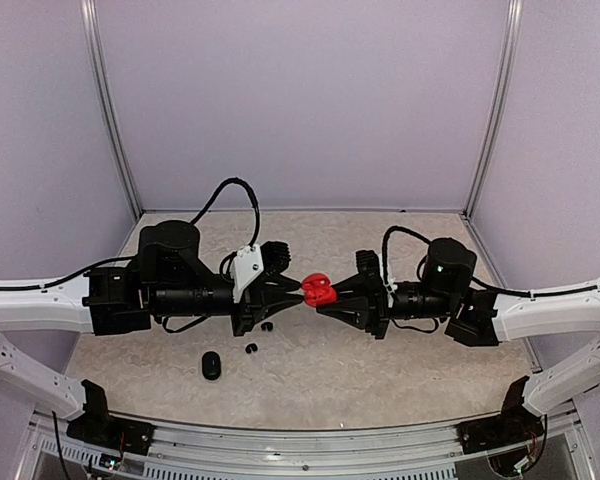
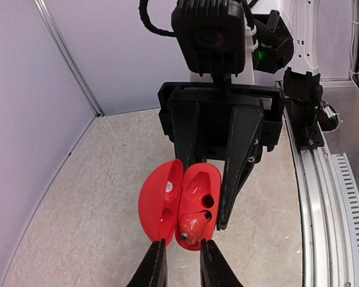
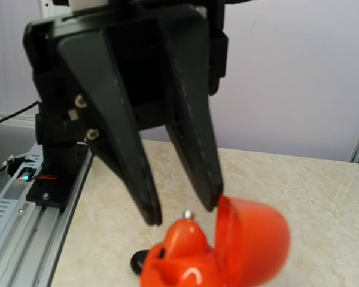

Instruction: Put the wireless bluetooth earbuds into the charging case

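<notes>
Left gripper (image 2: 182,246): fingers narrowly parted, tips on either side of a red earbud (image 2: 191,227). One tip sits right at the bud's edge, but I cannot tell whether they actually pinch it or only bracket it (the right wrist view is too blurred to help).

The red earbud sits at the near end of the red charging case (image 2: 198,185), down in the base half. One dark pocket hole shows just above it.

The case is open, with its lid (image 2: 155,200) swung out to the left in the left wrist view. The inside of the lid faces the base.

Right gripper (image 1: 333,294): comes in from the opposite side, tips meeting the left arm's nose to nose. Its fingers are pressed against the red charging case, one finger running down the base's outer side and the other going behind it. The case is held up in the air, off the table (image 1: 400,370), about mid-width in the top view.

On the table, below and left of the grippers:
- Two black earbuds lie loose, one (image 1: 267,326) nearer the left gripper and one (image 1: 251,348) a little closer to the near edge.
- A black case (image 1: 211,365) lies further left and nearer, apart from both buds and closed as far as the top view shows.
</notes>
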`<action>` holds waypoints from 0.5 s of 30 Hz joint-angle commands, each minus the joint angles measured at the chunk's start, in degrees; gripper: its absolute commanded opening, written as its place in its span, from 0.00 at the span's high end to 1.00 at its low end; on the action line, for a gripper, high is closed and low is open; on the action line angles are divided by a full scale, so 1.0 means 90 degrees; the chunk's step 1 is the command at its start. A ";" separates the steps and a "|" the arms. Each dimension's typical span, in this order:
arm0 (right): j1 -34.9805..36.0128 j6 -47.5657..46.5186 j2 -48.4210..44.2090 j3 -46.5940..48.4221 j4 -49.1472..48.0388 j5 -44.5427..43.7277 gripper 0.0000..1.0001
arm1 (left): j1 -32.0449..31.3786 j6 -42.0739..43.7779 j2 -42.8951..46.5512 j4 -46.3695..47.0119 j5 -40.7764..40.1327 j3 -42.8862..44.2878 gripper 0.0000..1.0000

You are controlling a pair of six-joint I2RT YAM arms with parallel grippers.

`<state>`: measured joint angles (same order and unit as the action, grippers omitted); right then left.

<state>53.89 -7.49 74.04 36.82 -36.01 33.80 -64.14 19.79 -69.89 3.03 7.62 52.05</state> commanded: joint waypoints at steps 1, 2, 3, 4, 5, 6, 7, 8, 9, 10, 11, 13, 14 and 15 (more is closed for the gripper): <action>0.0053 -0.0031 0.0053 0.0185 0.0122 0.0135 0.89 | -0.0054 0.0071 -0.0060 -0.0038 -0.0066 0.0207 0.78; 0.0057 -0.0041 0.0062 0.0186 0.0131 0.0140 0.89 | -0.0055 0.0067 -0.0073 -0.0043 -0.0065 0.0206 0.78; 0.0057 -0.0044 0.0063 0.0186 0.0141 0.0149 0.89 | -0.0068 0.0074 -0.0083 -0.0038 -0.0071 0.0203 0.78; 0.0055 -0.0047 0.0067 0.0186 0.0157 0.0152 0.89 | -0.0068 0.0076 -0.0094 -0.0038 -0.0066 0.0213 0.78; 0.0052 -0.0042 0.0072 0.0195 0.0176 0.0158 0.89 | -0.0065 0.0076 -0.0101 -0.0034 -0.0065 0.0213 0.77; 0.0057 -0.0055 0.0074 0.0205 0.0190 0.0165 0.89 | -0.0072 0.0076 -0.0112 -0.0042 -0.0065 0.0221 0.76; 0.0052 -0.0057 0.0083 0.0211 0.0201 0.0169 0.89 | -0.0071 0.0076 -0.0120 -0.0051 -0.0047 0.0215 0.76; 0.0057 -0.0061 0.0084 0.0215 0.0212 0.0170 0.89 | -0.0073 0.0082 -0.0134 -0.0053 -0.0040 0.0220 0.76; 0.0055 -0.0063 0.0086 0.0221 0.0220 0.0179 0.89 | -0.0071 0.0086 -0.0143 -0.0058 -0.0040 0.0229 0.76; 0.0057 -0.0066 0.0084 0.0230 0.0234 0.0188 0.89 | -0.0071 0.0086 -0.0152 -0.0067 -0.0040 0.0232 0.76; 0.0057 -0.0071 0.0085 0.0235 0.0245 0.0189 0.89 | -0.0077 0.0086 -0.0163 -0.0072 -0.0039 0.0239 0.76; 0.0057 -0.0069 0.0107 0.0245 0.0265 0.0190 0.89 | -0.0076 0.0086 -0.0174 -0.0066 -0.0017 0.0243 0.76; 0.0052 -0.0083 0.0120 0.0252 0.0277 0.0190 0.89 | -0.0073 0.0086 -0.0188 -0.0082 -0.0015 0.0242 0.78; 0.0062 -0.0086 0.0123 0.0255 0.0280 0.0190 0.89 | -0.0079 0.0086 -0.0192 -0.0098 -0.0004 0.0255 0.78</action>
<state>53.89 -7.75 74.46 36.93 -33.47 34.33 -64.38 19.84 -70.81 2.46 7.07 52.14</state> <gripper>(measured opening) 0.201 0.227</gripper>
